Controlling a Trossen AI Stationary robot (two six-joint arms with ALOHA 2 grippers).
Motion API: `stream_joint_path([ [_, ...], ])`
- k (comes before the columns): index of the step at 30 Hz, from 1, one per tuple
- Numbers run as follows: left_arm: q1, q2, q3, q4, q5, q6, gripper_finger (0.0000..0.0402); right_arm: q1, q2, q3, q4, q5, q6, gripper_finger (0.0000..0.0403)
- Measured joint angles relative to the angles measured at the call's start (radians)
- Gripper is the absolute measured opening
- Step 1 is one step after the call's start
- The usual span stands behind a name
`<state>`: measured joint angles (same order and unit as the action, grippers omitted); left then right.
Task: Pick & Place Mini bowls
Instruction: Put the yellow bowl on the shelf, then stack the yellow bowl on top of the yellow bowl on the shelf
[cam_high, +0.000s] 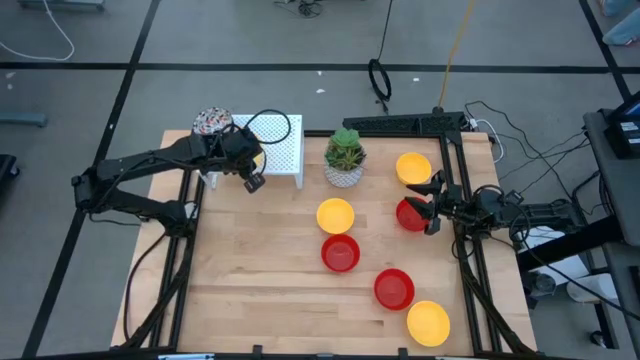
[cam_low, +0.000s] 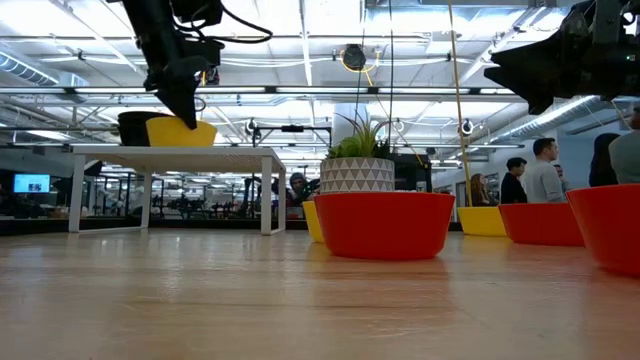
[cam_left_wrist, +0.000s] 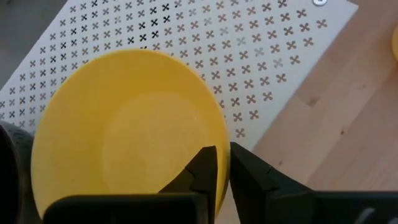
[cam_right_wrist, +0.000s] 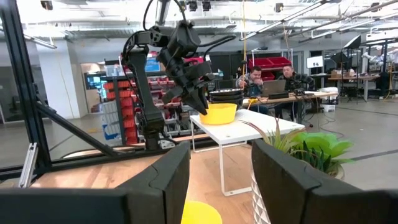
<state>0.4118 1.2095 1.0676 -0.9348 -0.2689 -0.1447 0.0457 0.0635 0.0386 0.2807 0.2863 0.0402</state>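
so left gripper (cam_left_wrist: 222, 171) sits on the rim of a yellow mini bowl (cam_left_wrist: 127, 134) that's resting on the white perforated stand (cam_high: 280, 150) at about 11 o'clock on the table (cam_high: 260, 290); fingers straddle the rim with only a sliver of gap, can't tell if they still pinch it or have just let go. risk: if the fingers lift before they're clear, the rim gets dragged and the bowl tips or slides off the stand edge, since it sits near the stand's near edge. a patterned bowl (cam_high: 211, 122) is just beside it at the stand's 9 o'clock end, so a sideways nudge could knock that too. bowl is upright, mouth up, axis vertical; it's round, so no long axis to speak of. right gripper (cam_high: 432, 203) hovers with jaws part open, holding nothing, over a red bowl (cam_high: 409, 214) at 3 o'clock, next to the yellow bowl (cam_high: 412, 168). risk there: a bad descent lands a finger on the rim and flips it.
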Motion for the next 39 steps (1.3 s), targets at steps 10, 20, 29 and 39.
stream_joint_path([
  [10,-0.001,0.000,0.000,0.022,0.005,0.008,0.0047,0.000,0.000,0.000,0.052,0.000,0.000,0.0160],
  [20,-0.001,0.000,0.000,0.022,-0.005,0.036,0.0070,0.000,0.000,0.000,0.085,0.000,0.000,0.0160],
  [29,-0.005,0.000,0.000,0.026,-0.003,0.006,0.0009,0.000,0.000,0.000,0.086,0.000,0.000,0.0160],
  [39,-0.005,0.000,0.000,0.028,-0.002,-0.128,0.0132,0.000,0.000,0.000,0.098,0.000,0.000,0.0160],
])
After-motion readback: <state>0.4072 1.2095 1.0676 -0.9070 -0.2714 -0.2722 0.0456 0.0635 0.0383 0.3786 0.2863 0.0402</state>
